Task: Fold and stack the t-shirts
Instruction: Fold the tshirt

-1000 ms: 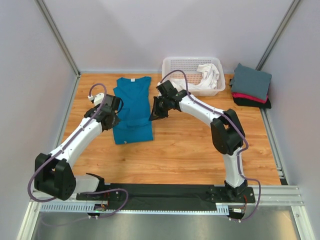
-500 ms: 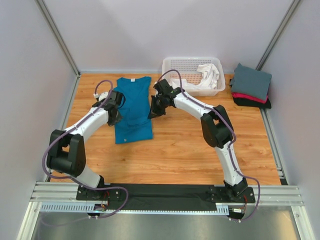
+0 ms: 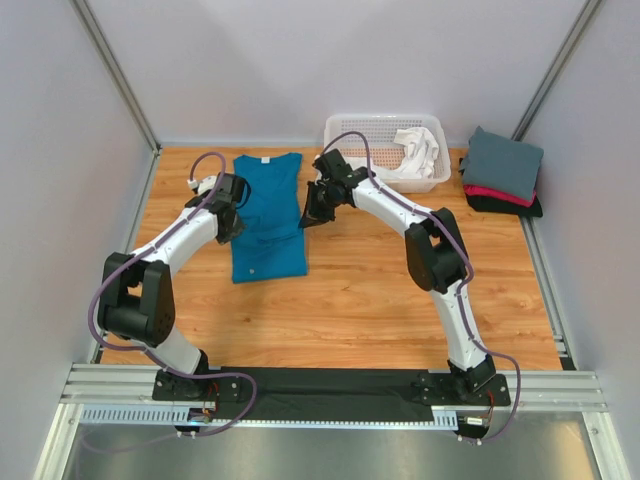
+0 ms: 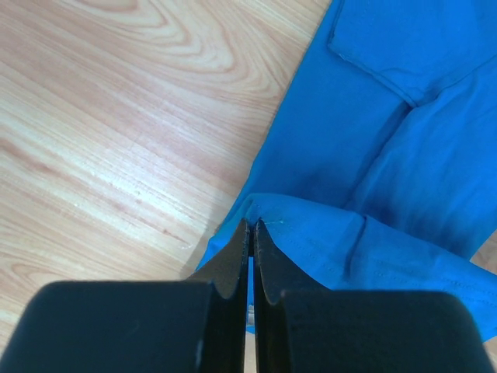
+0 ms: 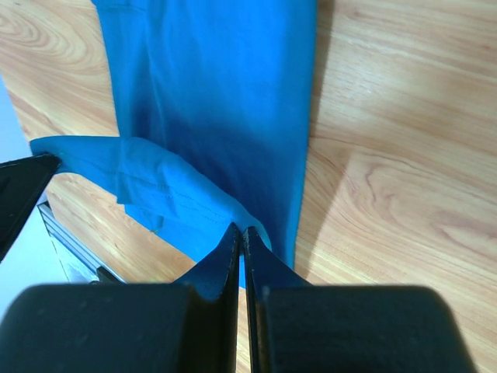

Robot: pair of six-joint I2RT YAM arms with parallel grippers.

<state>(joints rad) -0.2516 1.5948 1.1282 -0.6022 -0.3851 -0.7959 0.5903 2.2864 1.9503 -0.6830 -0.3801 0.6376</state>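
- Left claw (image 4: 252,227) and right claw (image 5: 241,231) have both slid toward the back wall (image 3: 300,60) since a second ago. They took cloth along, so the near hem of the teal shirt (image 3: 270,255) now lies a little farther back. The left arm's elbow has also swung away from the near rail (image 3: 560,385).
- Left claw is pinched tight on the teal shirt's left edge, with a flap of cloth raised at its tips.
- Right claw is closed on the right edge in the same way, also with a lifted flap.
- Teal shirt lies lengthwise on the left-centre of the surface (image 3: 380,280), between the two claws. Its collar and white label point toward the back wall.
- Surface is warm orange wood grain.
- White lattice basket (image 3: 380,120) stands at the back edge, just right of the teal shirt. A white shirt (image 3: 412,155) is bunched in its right half.
- Back right corner holds a folded stack: grey shirt (image 3: 502,160) on top, red-pink shirt (image 3: 500,193) under it, black shirt (image 3: 505,207) at the bottom.
- Pale walls close in three sides, with slanting aluminium posts (image 3: 112,72) at the back corners.
- Black plate (image 3: 330,382) runs along the near edge with the rail and carries both arm bases.
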